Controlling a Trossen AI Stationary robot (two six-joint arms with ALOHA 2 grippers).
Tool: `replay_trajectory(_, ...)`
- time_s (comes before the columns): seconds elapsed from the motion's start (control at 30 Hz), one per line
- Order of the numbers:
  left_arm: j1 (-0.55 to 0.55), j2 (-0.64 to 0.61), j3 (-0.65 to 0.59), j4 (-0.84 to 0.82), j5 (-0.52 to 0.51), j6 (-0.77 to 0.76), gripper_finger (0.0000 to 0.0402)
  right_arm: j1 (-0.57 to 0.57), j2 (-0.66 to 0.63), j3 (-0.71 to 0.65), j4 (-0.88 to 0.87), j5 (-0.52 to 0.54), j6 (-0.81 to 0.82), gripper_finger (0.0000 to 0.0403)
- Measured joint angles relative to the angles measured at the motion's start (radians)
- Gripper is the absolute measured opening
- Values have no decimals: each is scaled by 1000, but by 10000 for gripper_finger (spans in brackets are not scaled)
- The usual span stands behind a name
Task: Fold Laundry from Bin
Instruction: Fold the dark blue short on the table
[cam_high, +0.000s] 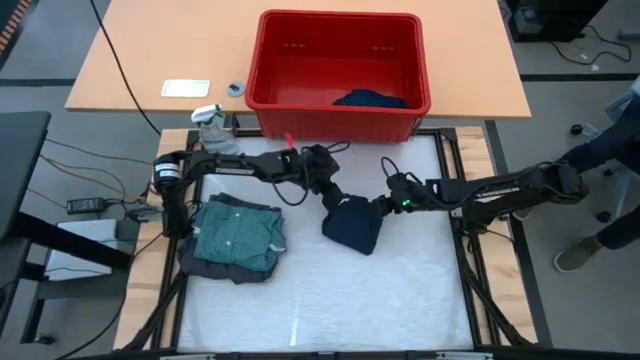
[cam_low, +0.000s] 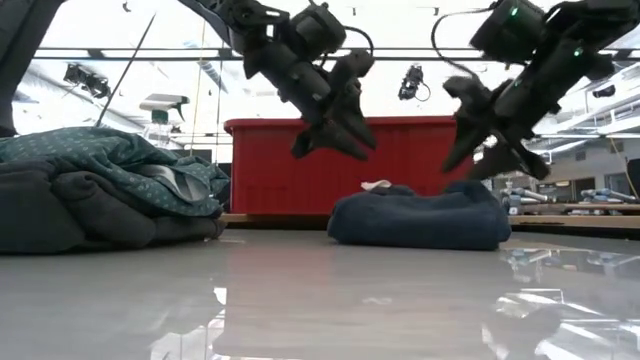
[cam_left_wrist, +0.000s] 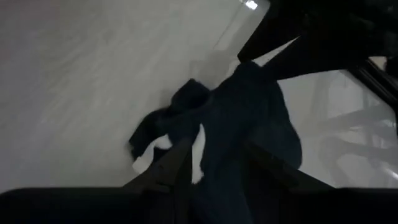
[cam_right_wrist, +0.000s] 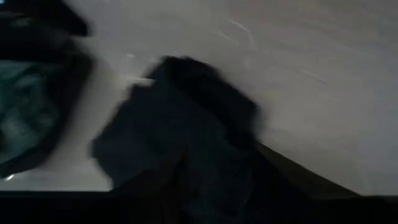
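Note:
A folded navy garment lies flat on the white table top at its middle, a white tag showing on it. My left gripper hangs open just above the garment's far left side. My right gripper is open too, above its right side. Neither touches it. A folded teal-green dotted shirt rests on a dark grey piece at the table's left. The red bin stands at the far edge with a navy dotted piece in it.
Under the bin a wooden table carries a white card and a small round thing. A spray bottle stands near the left arm's base. A person's leg and shoe show at the right. The near half of the white top is bare.

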Motion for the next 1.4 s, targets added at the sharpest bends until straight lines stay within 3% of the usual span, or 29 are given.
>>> replay_trajectory(0.23,-17,-90,0,-34,-1,-16,130,69,9,1,218,8,-91,158)
replay_trajectory(0.5,-65,-195,-1,-155,-4,-38,130,128,148,1,195,25,-97,153)
replay_trajectory(0.7,-121,-204,-1,-228,-20,47,130,177,293,29,234,20,-259,151)
replay_trajectory(0.87,-174,-204,-1,-313,-43,-39,130,203,429,103,153,26,-220,126)
replay_trajectory(1.13,-348,-204,-1,-329,-51,-229,130,362,570,208,198,-73,-101,54)
replay_trajectory(1.27,-463,-204,-1,-329,-138,-317,130,470,580,265,258,-108,-36,39)
replay_trajectory(1.4,-561,-204,-1,-321,-229,-344,130,539,576,356,300,-115,-89,39)
